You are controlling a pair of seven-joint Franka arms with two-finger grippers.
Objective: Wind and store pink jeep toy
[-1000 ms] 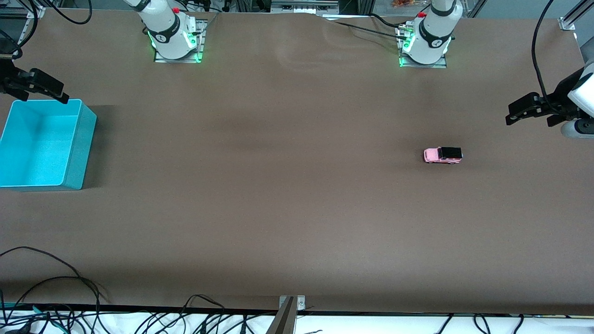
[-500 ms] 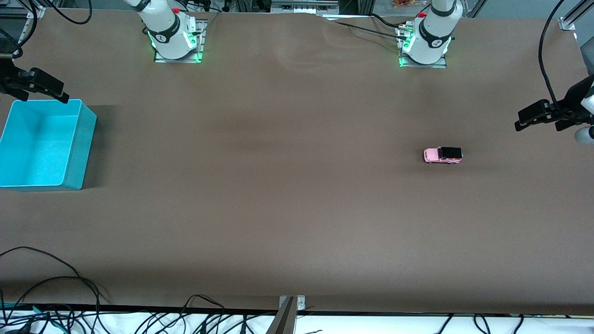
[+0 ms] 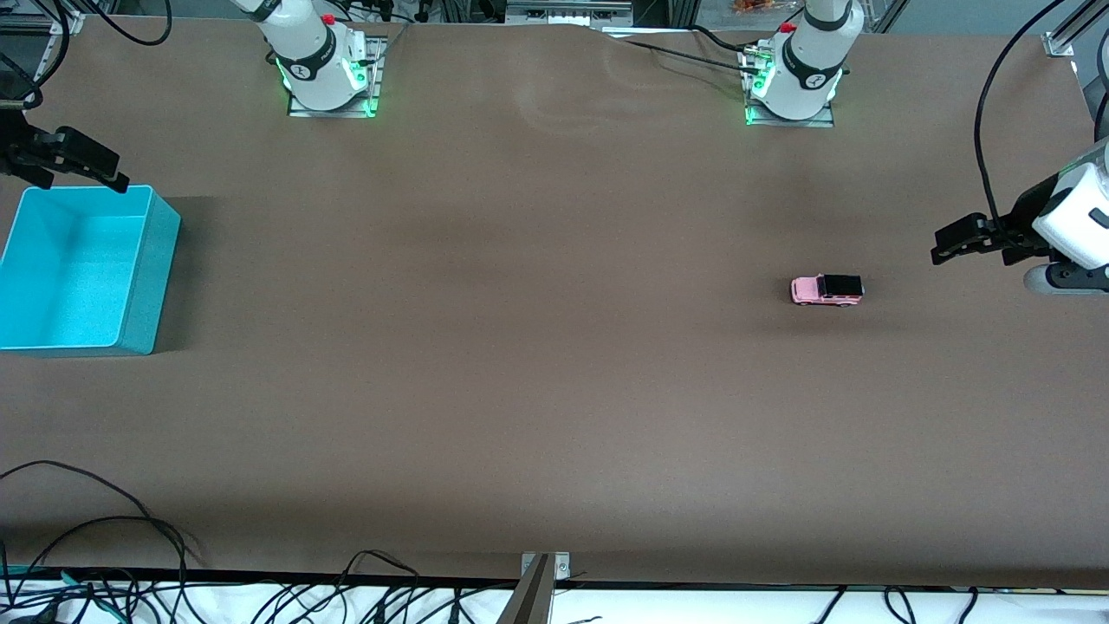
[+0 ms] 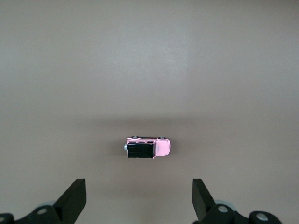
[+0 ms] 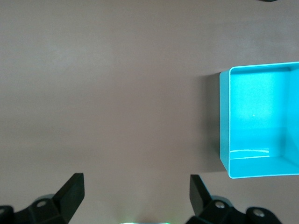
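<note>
Front view. The turquoise bin (image 3: 82, 269) stands on the brown table (image 3: 520, 364) at the right arm's end; its interior shows only bare floor and walls, and no writing can be read on it. My right gripper (image 3: 82, 165) hangs over the table just at the bin's rim on the side toward the bases, its jaws spread wide and holding nothing. The pink jeep toy (image 3: 826, 290) stands on its wheels on the open table toward the left arm's end, well apart from the bin, with its black roof upward. My left gripper (image 3: 970, 240) hovers over the table near the toy, closer to the table's end than the toy is, with its jaws spread wide and nothing between them. Black cables (image 3: 95, 529) lie along the table edge nearest the camera.

Left wrist view. The pink jeep toy (image 4: 148, 147) sits alone on the table surface, lined up with the gap between my two fingertips (image 4: 74, 198); the jaws stand wide and touch nothing. No lettering on the toy can be read.

Right wrist view. The turquoise bin (image 5: 259, 123) appears as an open box with a plain, glossy floor; my right fingertips (image 5: 70, 189) are wide apart over bare table beside it
</note>
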